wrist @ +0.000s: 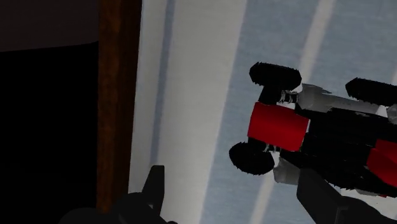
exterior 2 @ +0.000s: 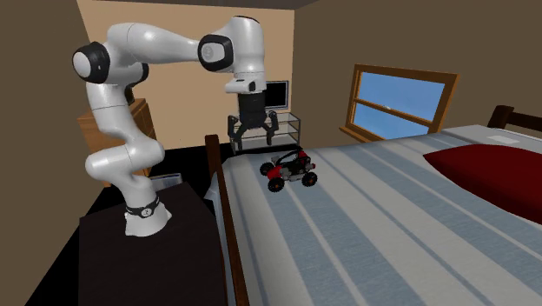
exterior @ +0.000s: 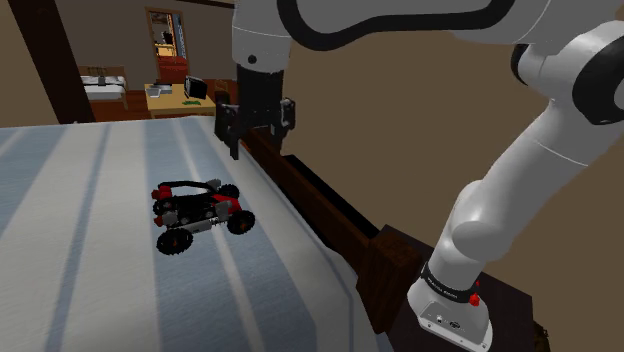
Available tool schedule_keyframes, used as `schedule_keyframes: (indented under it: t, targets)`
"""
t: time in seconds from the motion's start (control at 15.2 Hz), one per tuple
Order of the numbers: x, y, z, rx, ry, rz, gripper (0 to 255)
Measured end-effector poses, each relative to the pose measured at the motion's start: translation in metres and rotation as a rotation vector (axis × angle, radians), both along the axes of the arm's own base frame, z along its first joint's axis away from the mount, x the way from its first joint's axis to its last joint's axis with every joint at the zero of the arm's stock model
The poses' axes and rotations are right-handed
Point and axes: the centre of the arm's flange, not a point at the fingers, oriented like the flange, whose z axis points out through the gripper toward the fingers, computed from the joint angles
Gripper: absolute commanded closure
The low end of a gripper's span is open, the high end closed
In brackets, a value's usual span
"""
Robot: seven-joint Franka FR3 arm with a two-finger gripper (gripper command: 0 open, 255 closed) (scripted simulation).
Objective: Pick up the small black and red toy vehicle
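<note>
The small black and red toy vehicle (exterior: 200, 212) is a buggy with knobbly black tyres, standing on its wheels on the blue and white striped bed cover (exterior: 90, 200). In the second exterior view the toy vehicle (exterior 2: 291, 168) sits near the bed's wooden end rail. My gripper (exterior: 262, 135) hangs open above the bed's edge, higher than the toy and toward the shoulder view's right. It holds nothing. In the wrist view the toy vehicle (wrist: 324, 137) lies beyond one finger (wrist: 318, 194), off to the side of the gripper (wrist: 235, 191).
A dark wooden rail (exterior: 320, 215) runs along the bed's edge between the stand (exterior 2: 148, 261) and the cover. A dark red pillow (exterior 2: 495, 174) lies far up the bed. A window (exterior 2: 399, 100), a screen (exterior 2: 276, 91) and a glass table (exterior 2: 291, 126) stand behind.
</note>
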Motion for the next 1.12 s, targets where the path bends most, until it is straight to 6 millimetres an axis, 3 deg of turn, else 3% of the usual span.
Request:
schedule_keyframes:
  t: [0.79, 1.12]
  targets:
    - [0.056, 0.143, -0.012, 0.036, 0.011, -0.055, 0]
    - [0.061, 0.154, -0.036, 0.037, 0.011, -0.063, 0]
